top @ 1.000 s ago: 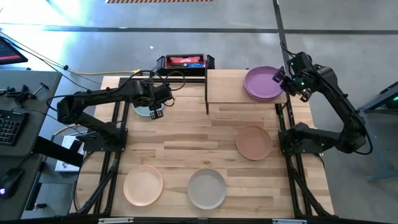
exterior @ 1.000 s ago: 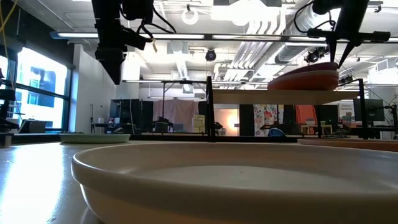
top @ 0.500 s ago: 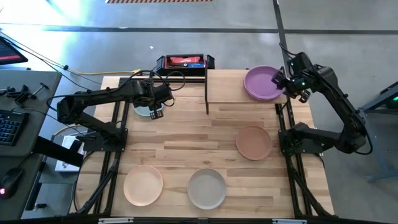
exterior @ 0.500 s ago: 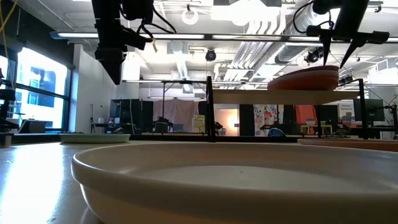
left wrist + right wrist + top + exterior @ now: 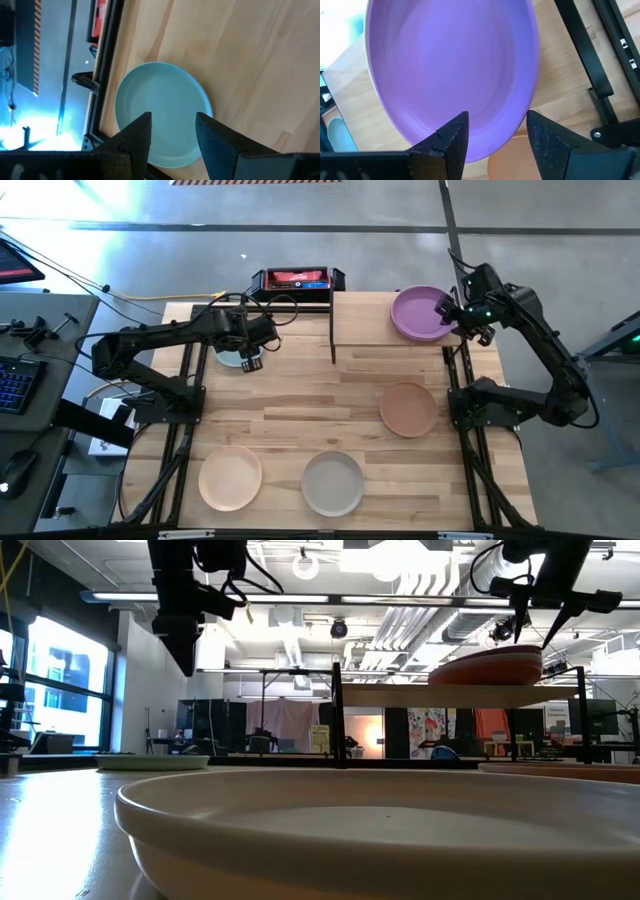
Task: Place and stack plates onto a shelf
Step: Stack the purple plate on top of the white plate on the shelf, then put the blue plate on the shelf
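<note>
A purple plate (image 5: 420, 313) (image 5: 450, 70) lies on top of a stack (image 5: 490, 668) on the right half of the shelf (image 5: 365, 330); an orange plate's rim (image 5: 507, 159) shows beneath it. My right gripper (image 5: 452, 313) (image 5: 497, 132) is open, its fingers above the purple plate's right rim and pointing steeply down. At the table's far left a teal plate (image 5: 238, 359) (image 5: 160, 110) lies flat on the tabletop. My left gripper (image 5: 250, 356) (image 5: 172, 135) hangs open above it.
Three more plates lie on the tabletop: a tan one (image 5: 408, 409) right of centre, a peach one (image 5: 230, 477) and a pale grey one (image 5: 333, 483) near the front edge. The shelf's black posts (image 5: 332, 325) stand mid-table. A red-and-black device (image 5: 295, 279) sits at the far edge.
My right gripper has opened and let go of the purple plate. The plate's raised right edge has dropped, and it now lies flat on the stack, a little farther toward the table's left.
</note>
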